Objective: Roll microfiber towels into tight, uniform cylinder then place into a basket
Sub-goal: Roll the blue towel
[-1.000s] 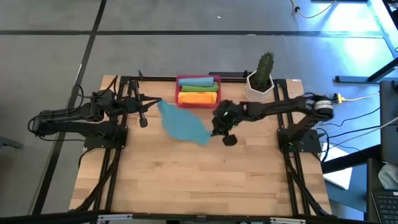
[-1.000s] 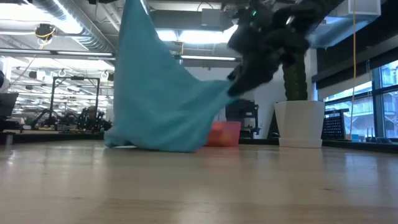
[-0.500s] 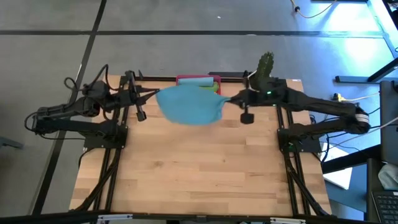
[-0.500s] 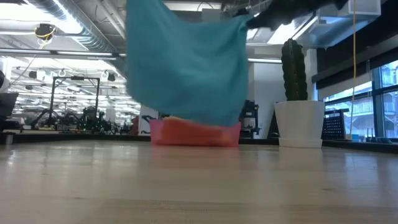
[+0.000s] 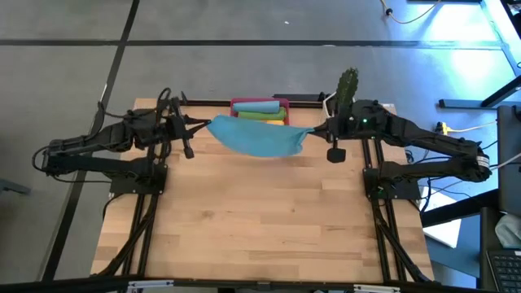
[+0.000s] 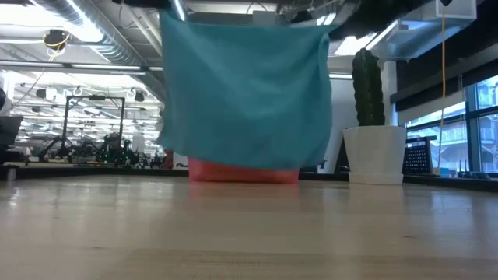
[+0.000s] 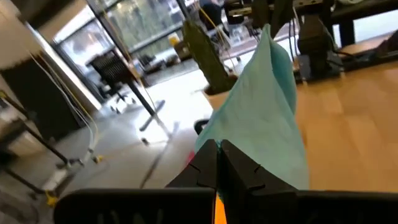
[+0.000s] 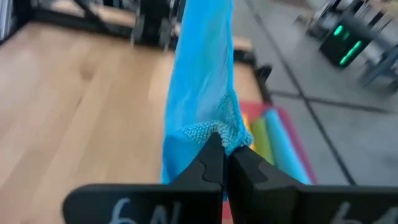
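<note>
A teal blue microfiber towel [image 5: 256,137] hangs spread between my two grippers above the table's far part, its lower edge [image 6: 241,162] clear of the wood in the low view. My left gripper [image 5: 207,124] is shut on its left top corner, my right gripper [image 5: 311,129] shut on its right top corner. Behind it the red basket [image 5: 236,106] stands at the far edge with rolled teal, green and yellow towels [image 5: 262,109] inside; in the low view only its bottom strip [image 6: 241,173] shows under the towel. My left gripper pinches the towel's left top corner [image 7: 213,138] between its two fingers, coming nearly level from the table's left. The cloth hangs below and runs off toward the other arm. My right gripper pinches the right top corner [image 8: 219,134] between its fingers, bunched at the tips, coming from the table's right and slanting slightly down. The towel hangs below, lifted clear, its top edge drawn across to the left gripper.
A white hexagonal pot with a green cactus [image 5: 345,96] stands at the far right, close to my right arm. The near and middle wood [image 5: 260,220] lies bare. Black frame rails [image 5: 146,203] run along both sides.
My right gripper has risen and gone toward the table's right and far edge, drawing its corner up. My left gripper has stayed at about the same height. The towel, which trailed on the table a second ago, now hangs spread flat and clear between both grippers.
</note>
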